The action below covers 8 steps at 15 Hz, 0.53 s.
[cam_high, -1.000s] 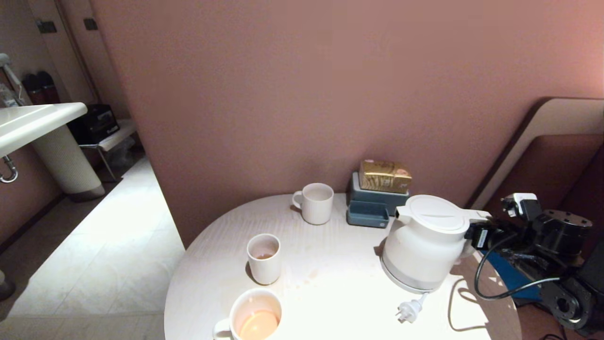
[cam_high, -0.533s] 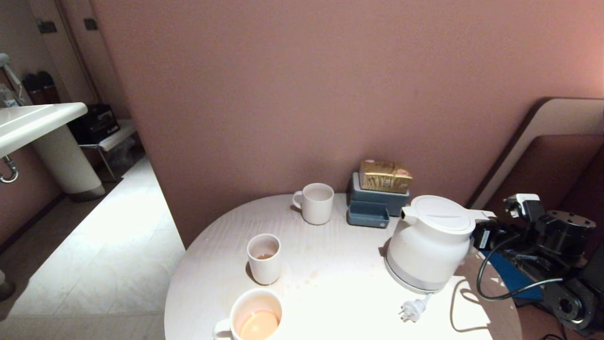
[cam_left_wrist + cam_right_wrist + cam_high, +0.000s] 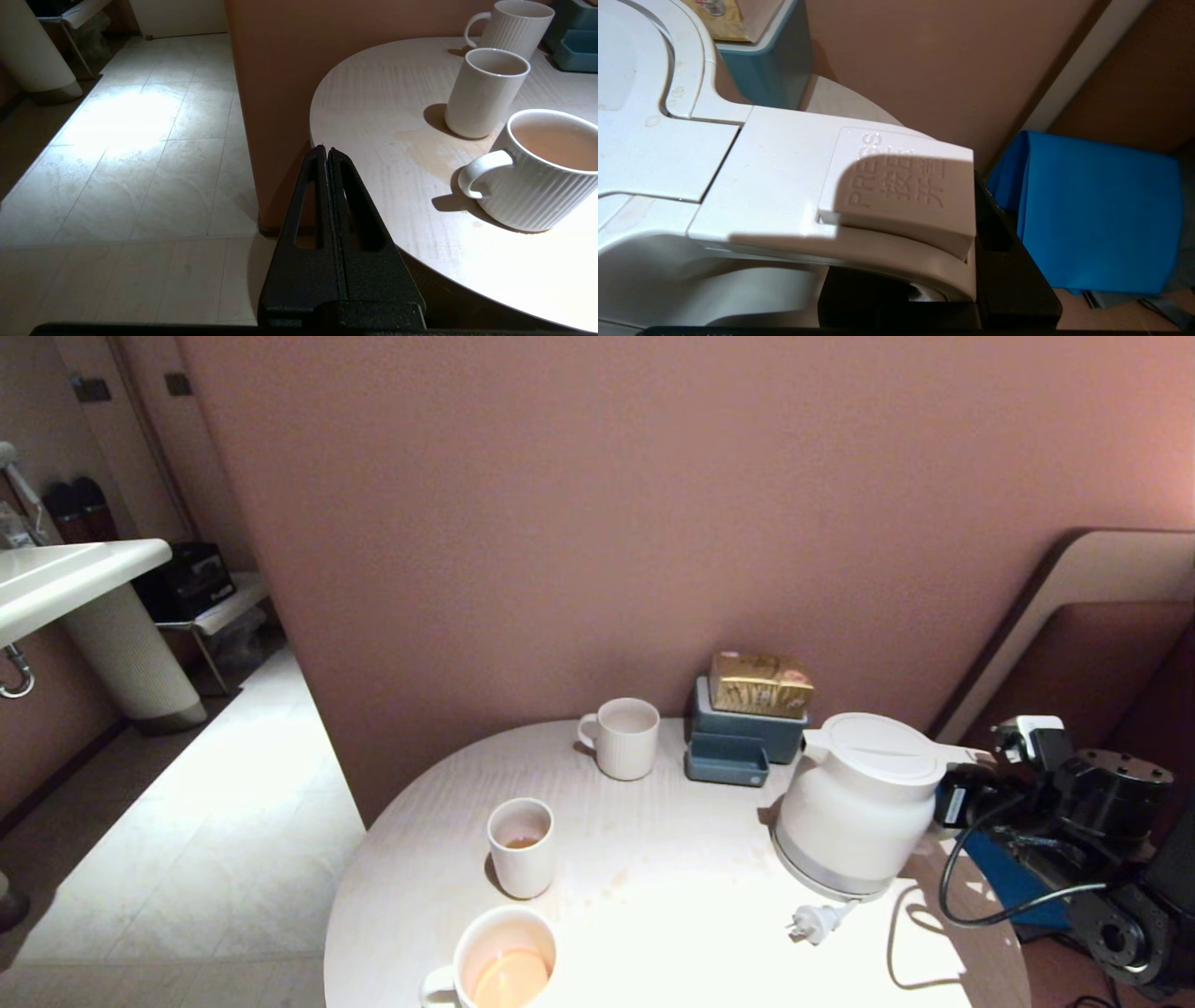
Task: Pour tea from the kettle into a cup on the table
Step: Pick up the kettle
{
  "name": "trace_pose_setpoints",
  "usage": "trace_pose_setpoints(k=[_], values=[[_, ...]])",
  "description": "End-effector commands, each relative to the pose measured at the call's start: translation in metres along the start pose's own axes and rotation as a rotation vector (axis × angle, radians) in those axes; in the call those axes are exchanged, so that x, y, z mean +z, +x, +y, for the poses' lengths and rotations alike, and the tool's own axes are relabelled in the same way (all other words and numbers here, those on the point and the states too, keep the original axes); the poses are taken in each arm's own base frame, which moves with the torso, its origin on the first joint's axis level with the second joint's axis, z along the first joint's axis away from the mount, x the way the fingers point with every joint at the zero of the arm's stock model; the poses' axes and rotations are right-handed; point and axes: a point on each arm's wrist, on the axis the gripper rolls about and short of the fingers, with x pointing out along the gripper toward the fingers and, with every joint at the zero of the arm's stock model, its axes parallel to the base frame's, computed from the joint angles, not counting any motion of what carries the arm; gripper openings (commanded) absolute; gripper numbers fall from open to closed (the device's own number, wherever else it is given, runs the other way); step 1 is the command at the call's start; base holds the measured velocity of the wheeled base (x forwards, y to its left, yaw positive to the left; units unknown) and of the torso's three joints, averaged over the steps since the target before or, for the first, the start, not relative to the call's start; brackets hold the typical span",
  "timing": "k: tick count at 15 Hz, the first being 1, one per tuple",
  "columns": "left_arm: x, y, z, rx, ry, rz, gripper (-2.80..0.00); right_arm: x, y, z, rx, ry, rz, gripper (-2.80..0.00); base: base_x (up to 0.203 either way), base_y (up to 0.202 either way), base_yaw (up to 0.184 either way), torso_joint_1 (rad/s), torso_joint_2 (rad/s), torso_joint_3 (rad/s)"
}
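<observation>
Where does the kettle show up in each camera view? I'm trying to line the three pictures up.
Head view: the kettle stands on the table's right side, handle toward the right gripper.
Left wrist view: not in it; cups only.
Right wrist view: its lid and handle fill the picture's left and middle.
Shared landmark: the blue-grey box.

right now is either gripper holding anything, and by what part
The right gripper holds the squat white plastic kettle by its angular loop handle. The left gripper is shut on nothing, off the table's edge.
</observation>
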Motion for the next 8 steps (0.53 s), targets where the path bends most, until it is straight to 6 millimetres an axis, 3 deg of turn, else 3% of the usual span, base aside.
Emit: trace_pose_setpoints(k=[1, 8], values=[[0.000, 0.000, 0.000, 0.000, 0.000, 0.002, -2.80, 0.000, 0.000, 0.005, 0.020, -0.004, -0.004, -2.80, 0.000, 0.000, 0.000, 0.000, 0.00, 0.000], [0.000, 0.000, 0.000, 0.000, 0.000, 0.000, -2.80, 0.005, 0.004, 0.029, 0.103, -0.016, -0.024, -2.80, 0.000, 0.000, 0.000, 0.000, 0.00, 0.000]])
